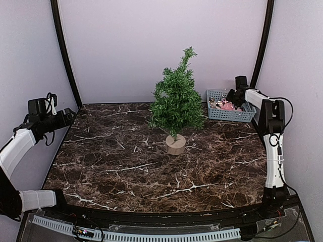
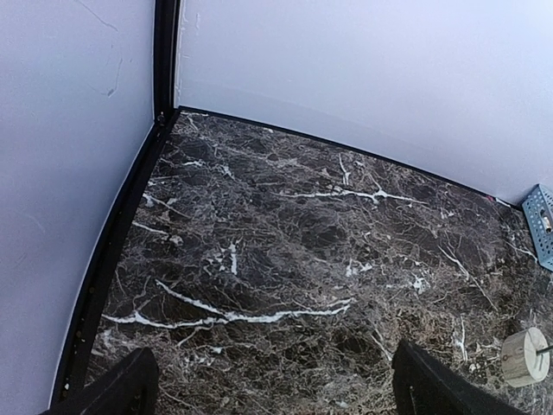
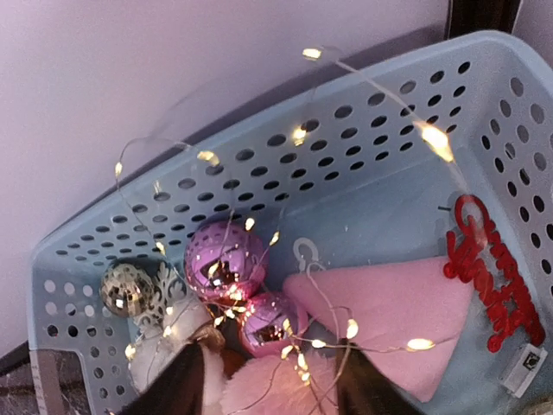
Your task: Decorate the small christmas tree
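The small christmas tree (image 1: pixel 176 101) stands upright on its wooden disc base (image 1: pixel 176 144) at mid-table; the left wrist view shows only the base (image 2: pixel 525 356). My right gripper (image 1: pixel 233 97) reaches down into the blue basket (image 1: pixel 229 117). Its fingers (image 3: pixel 268 389) stand part-way closed either side of a pink fluffy piece (image 3: pixel 276 385), with a lit wire light string (image 3: pixel 346 328) draped across them. Whether they press on anything I cannot tell. Two purple baubles (image 3: pixel 226 262) lie just beyond. My left gripper (image 1: pixel 70 115) hovers open over the table's far left (image 2: pixel 276 389), holding nothing.
The basket (image 3: pixel 346 147) also holds a pink felt hat (image 3: pixel 389 320), a red glitter word ornament (image 3: pixel 488 277), a silver ball (image 3: pixel 126 290) and a white snowflake (image 3: pixel 166 298). The basket's corner (image 2: pixel 540 220) shows at right. White walls enclose the marble table (image 1: pixel 126 161).
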`<action>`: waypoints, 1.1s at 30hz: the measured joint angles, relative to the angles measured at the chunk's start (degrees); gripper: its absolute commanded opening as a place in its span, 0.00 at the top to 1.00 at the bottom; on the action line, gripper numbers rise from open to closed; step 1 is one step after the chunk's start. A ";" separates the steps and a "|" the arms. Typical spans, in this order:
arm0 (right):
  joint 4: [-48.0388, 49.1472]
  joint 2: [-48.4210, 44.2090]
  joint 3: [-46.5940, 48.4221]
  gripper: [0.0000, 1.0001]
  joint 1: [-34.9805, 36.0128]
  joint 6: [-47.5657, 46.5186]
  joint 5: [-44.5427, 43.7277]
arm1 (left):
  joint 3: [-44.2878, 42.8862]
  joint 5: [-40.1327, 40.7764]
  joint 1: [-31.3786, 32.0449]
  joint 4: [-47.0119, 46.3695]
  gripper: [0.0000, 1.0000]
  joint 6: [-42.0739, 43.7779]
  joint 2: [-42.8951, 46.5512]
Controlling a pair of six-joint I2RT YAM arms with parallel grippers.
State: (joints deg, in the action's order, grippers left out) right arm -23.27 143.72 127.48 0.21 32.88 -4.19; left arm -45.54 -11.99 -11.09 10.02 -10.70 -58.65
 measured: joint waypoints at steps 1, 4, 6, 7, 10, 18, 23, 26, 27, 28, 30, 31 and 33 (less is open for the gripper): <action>0.61 0.00 0.00 0.78 -0.26 -0.17 0.26 | 0.00 0.09 -0.02 -0.02 0.03 0.04 0.00; 3.58 -0.02 -0.39 1.00 -1.16 0.44 0.48 | 0.00 0.46 -0.02 0.00 0.03 0.09 0.00; 5.42 -0.17 -1.46 1.00 -1.51 0.94 0.68 | 0.00 0.44 -0.04 -0.02 0.03 0.09 0.04; 5.92 -0.37 -2.05 1.00 -1.70 0.81 0.81 | 0.00 0.46 -0.07 -0.02 0.03 0.09 0.11; 7.13 -1.18 -3.32 1.00 -1.92 0.68 1.77 | 0.00 0.44 -0.07 -0.02 0.03 0.20 0.35; 10.73 -16.55 -13.64 1.00 -1.77 -0.68 5.62 | 0.07 -0.39 -0.33 -0.52 0.04 0.66 3.19; 14.84 -33.68 -22.86 1.00 -1.73 -2.51 6.58 | 0.70 -3.96 -0.31 -2.49 0.07 0.90 4.63; 16.24 -42.95 -26.82 1.00 -1.73 -3.72 7.69 | 1.27 -6.60 -0.24 -3.50 0.08 1.05 4.68; 16.35 -45.48 -27.69 1.00 -1.73 -4.04 8.28 | 1.60 -7.50 -0.02 -4.02 0.09 1.09 4.72; 16.35 -47.74 -28.46 1.00 -1.73 -4.46 8.92 | 1.84 -8.02 0.46 -4.24 0.09 1.16 4.76; 15.89 -51.30 -29.33 1.00 -1.73 -5.27 10.25 | 2.10 -8.59 1.81 -4.46 0.09 1.44 4.98; 15.47 -52.85 -29.57 1.00 -1.70 -5.66 11.04 | 2.21 -8.72 3.02 -4.46 0.09 1.75 5.20; 14.32 -55.47 -29.70 1.00 -1.66 -6.19 12.74 | 2.36 -8.63 6.08 -4.46 0.09 2.67 5.77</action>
State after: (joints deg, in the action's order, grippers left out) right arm -8.95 88.25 97.78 -1.45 26.70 8.56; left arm -43.18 -20.62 -5.02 5.56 -8.03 -52.88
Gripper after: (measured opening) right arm 0.006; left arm 0.914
